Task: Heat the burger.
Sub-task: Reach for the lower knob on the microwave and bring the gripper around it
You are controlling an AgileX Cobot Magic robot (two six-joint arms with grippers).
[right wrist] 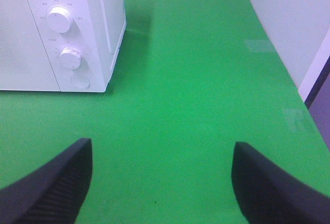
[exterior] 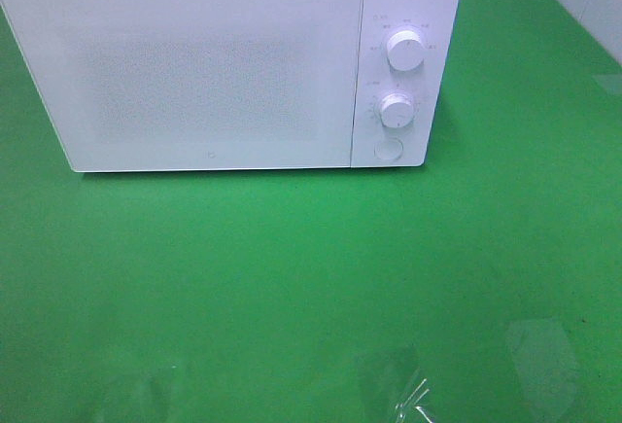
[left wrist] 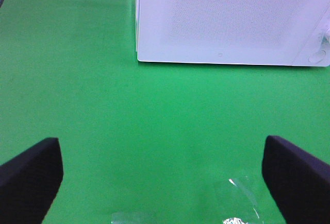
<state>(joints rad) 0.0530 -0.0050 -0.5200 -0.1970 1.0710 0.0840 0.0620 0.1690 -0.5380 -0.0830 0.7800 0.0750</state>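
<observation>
Green tabletop (exterior: pixel 292 277) lies under both arms' wide-spread, empty jaws, aimed toward the shut white microwave (exterior: pixel 194 73).

Microwave (exterior: pixel 214 63) is seen as plain white w/ a faint bluish cast. Its door (exterior: pixel 194 83) is covered by a fine grey dot mesh, framed by a blank white border. Upper knob (exterior: pixel 404 51), lower knob (exterior: pixel 397 108) and button (exterior: pixel 388 149) are white too, w/ tiny grey markings around the knobs. Table (exterior: pixel 292 277) is covered in even bright green, broken only by clear, glinting tape patches (exterior: pixel 394 384). L gripper (left wrist: pixel 161 147) is shown in dark purplish-black, R gripper (right wrist: pixel 162 149) in black w/ a fine ribbed texture. Wall (right wrist: pixel 289 23) is pale grey-white.
</observation>
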